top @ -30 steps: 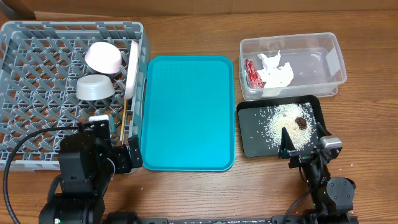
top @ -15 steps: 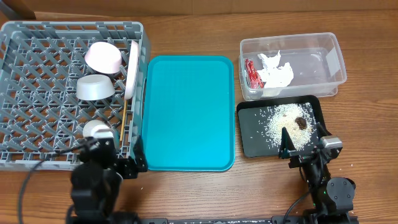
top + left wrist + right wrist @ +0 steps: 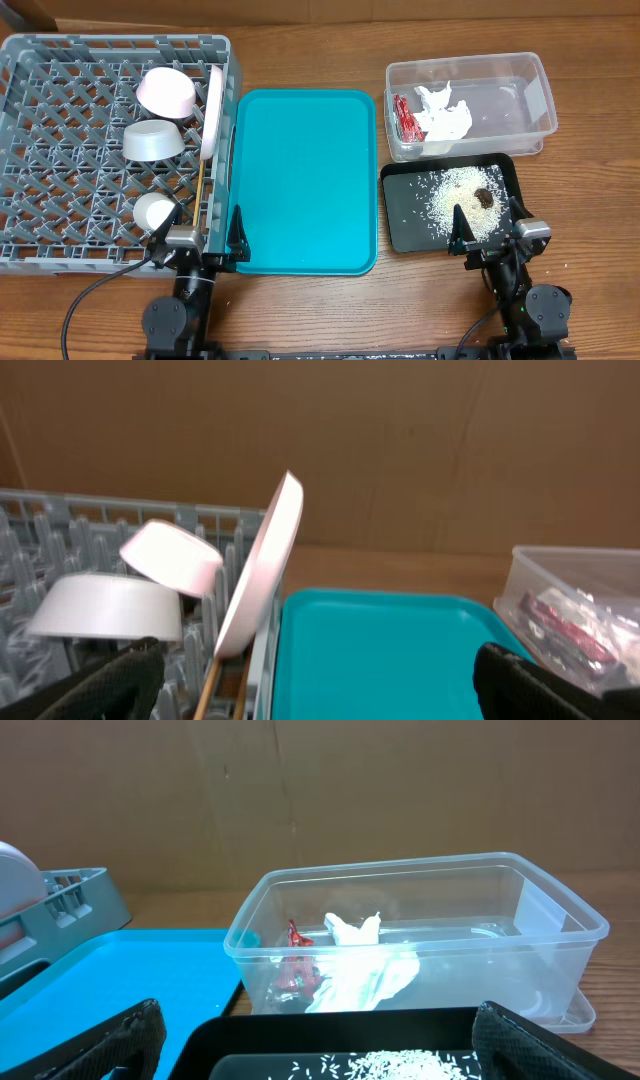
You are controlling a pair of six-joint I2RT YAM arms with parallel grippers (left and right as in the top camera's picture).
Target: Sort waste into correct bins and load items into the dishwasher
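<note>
crinkled red wrapper point(image 3: 404, 118) lies in clear rectangular plastic tub point(image 3: 500, 98)

Light falls evenly and fairly brightly from above onto the worktop point(image 3: 300, 310). Shadows are short and soft, a thin dark rim along the teal tray point(image 3: 300, 180) just beyond the left claw point(image 3: 200, 232). The clear tub point(image 3: 540, 100), beyond the right claw point(image 3: 487, 222), shows pale glare on its walls. Both wrist views are softer. The fingertips point(image 3: 110, 680) in their bottom corners are dark and blurred, and the plate point(image 3: 262, 570) ahead of the left claw looks slightly smeared.
</note>
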